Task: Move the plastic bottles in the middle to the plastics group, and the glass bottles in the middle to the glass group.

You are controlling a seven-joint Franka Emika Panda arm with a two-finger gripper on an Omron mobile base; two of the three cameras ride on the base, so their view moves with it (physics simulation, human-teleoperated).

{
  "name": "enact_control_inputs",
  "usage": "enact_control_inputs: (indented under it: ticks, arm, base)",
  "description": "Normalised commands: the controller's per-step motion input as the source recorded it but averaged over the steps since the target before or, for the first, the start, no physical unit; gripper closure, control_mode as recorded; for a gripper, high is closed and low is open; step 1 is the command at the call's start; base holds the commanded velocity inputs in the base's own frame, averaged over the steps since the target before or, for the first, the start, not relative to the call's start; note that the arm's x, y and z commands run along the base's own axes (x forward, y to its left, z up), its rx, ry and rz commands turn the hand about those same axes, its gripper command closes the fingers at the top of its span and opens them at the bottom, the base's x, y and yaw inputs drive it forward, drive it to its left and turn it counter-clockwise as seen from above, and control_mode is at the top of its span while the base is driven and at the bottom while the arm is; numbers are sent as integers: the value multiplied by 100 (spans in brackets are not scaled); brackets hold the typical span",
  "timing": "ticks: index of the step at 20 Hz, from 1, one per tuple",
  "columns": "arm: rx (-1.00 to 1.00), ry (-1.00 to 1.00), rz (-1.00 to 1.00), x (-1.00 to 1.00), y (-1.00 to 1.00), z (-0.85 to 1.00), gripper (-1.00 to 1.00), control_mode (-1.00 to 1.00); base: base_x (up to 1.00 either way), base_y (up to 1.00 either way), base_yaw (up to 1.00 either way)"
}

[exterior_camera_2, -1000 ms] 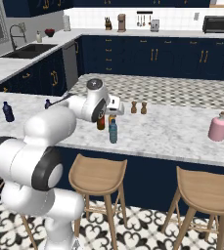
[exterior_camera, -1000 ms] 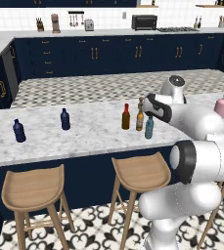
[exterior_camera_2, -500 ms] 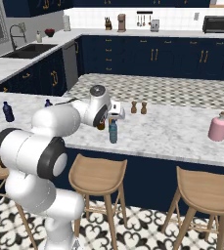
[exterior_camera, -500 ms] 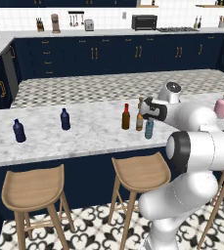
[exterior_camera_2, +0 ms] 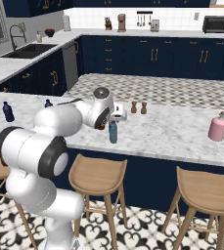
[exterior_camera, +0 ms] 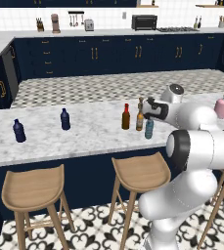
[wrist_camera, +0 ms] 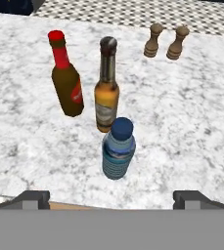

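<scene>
Approach matters here: the claw (wrist_camera: 111, 197) hangs wide open, holding nothing, above the small pale teal-blue plastic bottle (wrist_camera: 118, 149), which stands upright on the marble table (wrist_camera: 191, 127). Just beyond stand the amber-orange glass bottle (wrist_camera: 106, 95) and red-capped dark brown bottle (wrist_camera: 66, 78), so descend straight, centring the body.

Glossy white rounded arm segments, dark grey joint bands, pincer (wrist_camera: 111, 199) with two small dark tips.

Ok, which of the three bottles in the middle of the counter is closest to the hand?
The pale teal-blue plastic bottle with the blue cap; it stands in front of the amber-orange bottle and the red-capped dark brown bottle.
</scene>
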Motion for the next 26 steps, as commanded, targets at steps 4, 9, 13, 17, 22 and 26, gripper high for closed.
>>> enact_control_inputs:
  ticks: [4,9,13,17,22,26]
  arm:
    - [0,0,6,4,-9,-22,-100,-100]
    - [0,0,2,18,0,-27,-100,-100]
    - [0,0,0,30,8,-11,-100,-100]
    - [0,0,-4,29,7,0,-100,-100]
    - [0,0,-1,8,1,0,-100,-100]
    - [0,0,0,0,0,-17,-100,-100]
  base:
    - [0,0,0]
    - [0,0,0]
    - [0,0,0]
    - [0,0,0]
    - [0,0,0]
    - [0,0,0]
